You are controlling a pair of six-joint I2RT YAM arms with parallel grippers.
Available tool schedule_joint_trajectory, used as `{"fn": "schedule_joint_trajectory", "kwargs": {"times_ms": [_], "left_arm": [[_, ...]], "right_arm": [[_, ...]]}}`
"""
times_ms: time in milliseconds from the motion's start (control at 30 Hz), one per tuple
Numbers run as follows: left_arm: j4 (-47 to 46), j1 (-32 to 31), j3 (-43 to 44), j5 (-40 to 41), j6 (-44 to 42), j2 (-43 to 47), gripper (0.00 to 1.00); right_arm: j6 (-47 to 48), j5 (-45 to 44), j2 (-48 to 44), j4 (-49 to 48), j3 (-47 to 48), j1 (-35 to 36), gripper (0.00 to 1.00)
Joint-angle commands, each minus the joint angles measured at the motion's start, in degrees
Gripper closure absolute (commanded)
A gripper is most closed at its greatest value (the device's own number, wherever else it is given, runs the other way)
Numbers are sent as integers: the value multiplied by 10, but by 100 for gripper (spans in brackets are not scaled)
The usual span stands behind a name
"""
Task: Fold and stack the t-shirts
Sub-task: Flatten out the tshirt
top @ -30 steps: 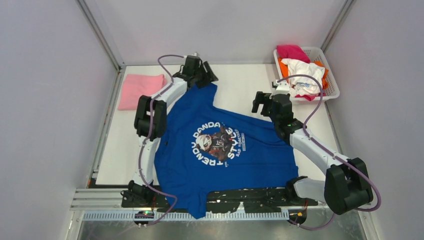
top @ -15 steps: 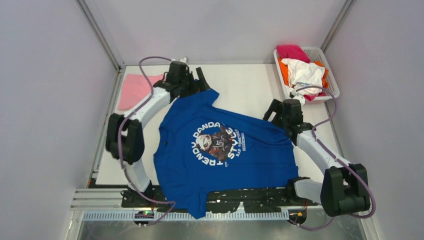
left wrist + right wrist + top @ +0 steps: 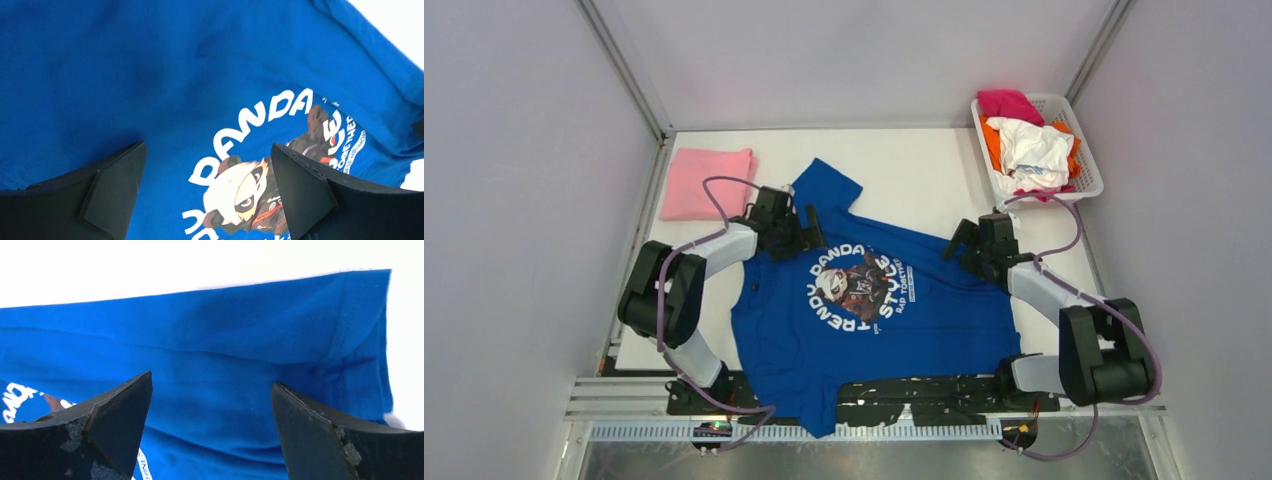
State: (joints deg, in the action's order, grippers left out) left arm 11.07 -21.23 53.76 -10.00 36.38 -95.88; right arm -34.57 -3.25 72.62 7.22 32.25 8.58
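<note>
The royal-blue t-shirt (image 3: 944, 310) with the round panda print (image 3: 857, 285) lies spread flat on the table, one sleeve pointing to the back. My left gripper (image 3: 802, 230) is open and empty, low over the shirt's upper left part; its view shows blue cloth (image 3: 150, 75) and the panda print (image 3: 245, 190) between the fingers. My right gripper (image 3: 969, 245) is open and empty over the back corner of the shirt's hem. A folded light-pink t-shirt (image 3: 707, 181) lies at the back left. Magenta, orange and white tees (image 3: 1031, 146) fill the basket.
A white slatted basket (image 3: 1088, 180) stands at the back right corner. Grey walls close in the table on the left, back and right. The shirt's near sleeve hangs over the near edge onto the black arm mounting rail (image 3: 924, 388).
My left gripper has drawn back from the far sleeve toward the shirt's chest. My right gripper has moved nearer and lower onto the back corner of the shirt's hem. The far sleeve now lies uncovered.
</note>
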Motion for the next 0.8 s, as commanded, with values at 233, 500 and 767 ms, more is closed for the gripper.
{"fn": "schedule_joint_trajectory", "kwargs": {"times_ms": [233,500,767], "left_arm": [[-61,41,-19,-9,9,1,0],[-61,58,-25,-10,7,5,0],[-57,59,-11,-16,4,33,0]], "right_arm": [[-29,-81,228,-129,202,-2,5],[30,-105,387,-84,444,-22,5],[91,-61,334,-39,449,-19,5]]}}
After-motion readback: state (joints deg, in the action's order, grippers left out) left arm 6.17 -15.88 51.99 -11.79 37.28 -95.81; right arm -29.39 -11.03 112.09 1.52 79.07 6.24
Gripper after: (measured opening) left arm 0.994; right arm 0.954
